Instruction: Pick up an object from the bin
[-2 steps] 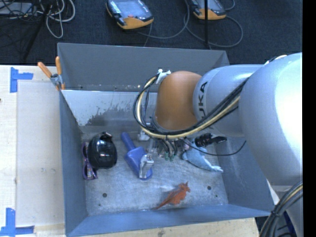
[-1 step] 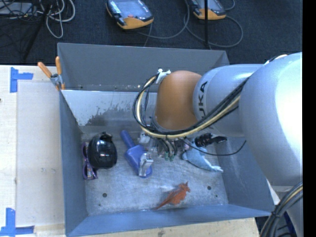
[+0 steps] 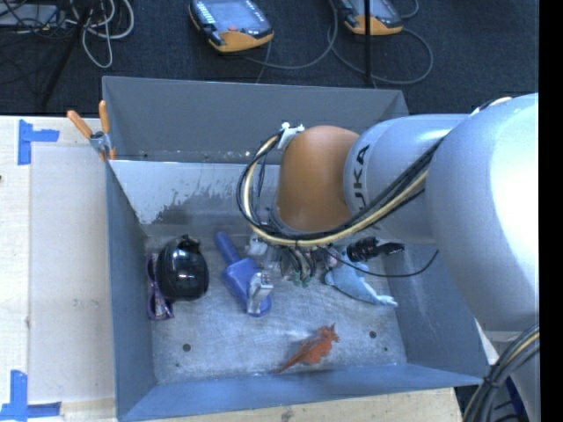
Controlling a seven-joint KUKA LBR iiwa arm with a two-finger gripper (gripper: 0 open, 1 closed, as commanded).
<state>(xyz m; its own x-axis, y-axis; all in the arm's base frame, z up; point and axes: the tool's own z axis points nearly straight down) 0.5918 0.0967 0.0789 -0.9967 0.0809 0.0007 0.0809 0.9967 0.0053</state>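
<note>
My gripper (image 3: 259, 295) reaches down to the bin floor near the middle, under the orange wrist cover. It stands right against the right edge of a blue plastic piece (image 3: 234, 271), which has a narrow handle pointing to the back and a wider lower end. Whether the blue piece is gripped is hidden by the wrist. Just right of the gripper lies a pale blue shark-like toy (image 3: 362, 288), partly under the arm. An orange lizard toy (image 3: 310, 350) lies near the front wall, below and to the right of the gripper.
A black rounded object with a purple strap (image 3: 180, 271) sits at the left side of the bin floor. The arm and its cables cover the bin's back right. Bare floor shows at the front left.
</note>
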